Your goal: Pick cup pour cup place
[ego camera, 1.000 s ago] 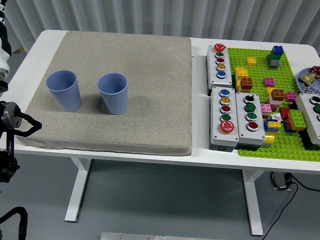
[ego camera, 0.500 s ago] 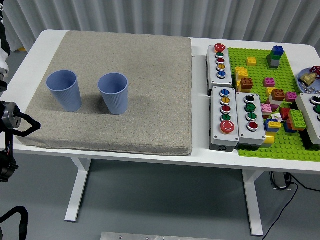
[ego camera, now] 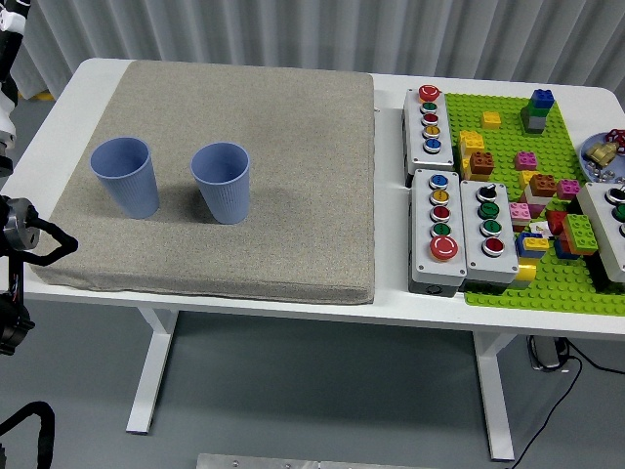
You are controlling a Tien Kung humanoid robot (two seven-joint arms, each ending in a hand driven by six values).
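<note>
Two blue ribbed cups stand upright on a grey mat (ego camera: 293,117). The left cup (ego camera: 125,176) is near the mat's left edge, and the right cup (ego camera: 222,182) stands a short way to its right. I cannot see into either cup. My left arm (ego camera: 21,239) rests at the picture's left edge, below and to the left of the left cup and apart from it. Only black links and a silver joint show there, so its hand cannot be made out. My right arm is out of the picture.
Grey button boxes (ego camera: 459,230) with coloured buttons sit right of the mat. Beyond them lies a green baseplate (ego camera: 508,98) with several loose bricks. A small dish (ego camera: 604,156) is at the right edge. The white table (ego camera: 391,88) shows around the mat.
The left arm's parts at the left edge have shifted slightly. Both cups stand where they were.
</note>
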